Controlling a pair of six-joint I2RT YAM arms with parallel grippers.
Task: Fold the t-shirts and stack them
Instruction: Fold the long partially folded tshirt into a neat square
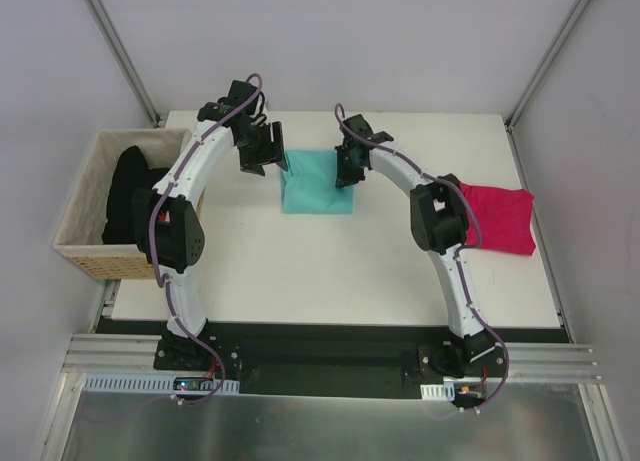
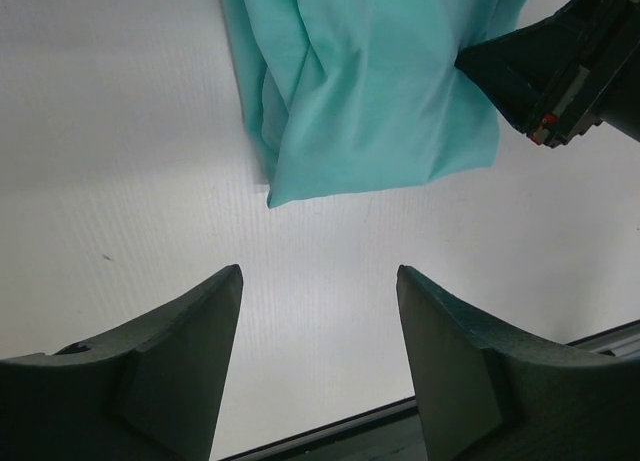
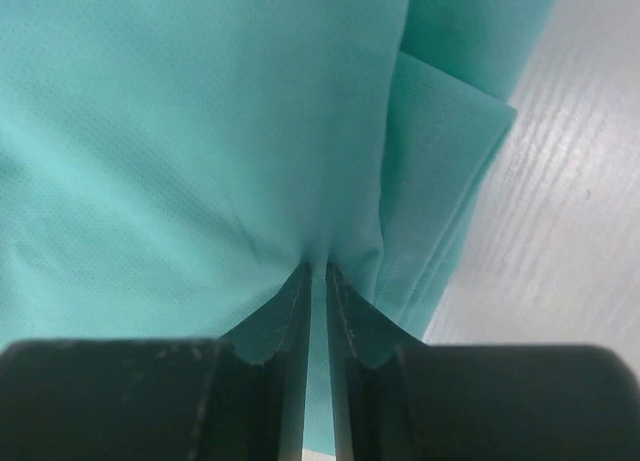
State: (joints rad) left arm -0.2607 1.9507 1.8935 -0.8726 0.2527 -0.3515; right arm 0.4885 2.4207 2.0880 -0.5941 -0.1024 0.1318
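A teal t-shirt lies folded into a rectangle at the back middle of the white table. It also shows in the left wrist view and fills the right wrist view. My right gripper is shut on a pinch of the teal cloth at the shirt's right edge. My left gripper is open and empty, just off the shirt's left edge. A magenta t-shirt lies folded at the table's right side.
A wicker basket stands off the table's left side with dark clothing in it. The right arm's gripper shows in the left wrist view. Grey walls and metal posts surround the table.
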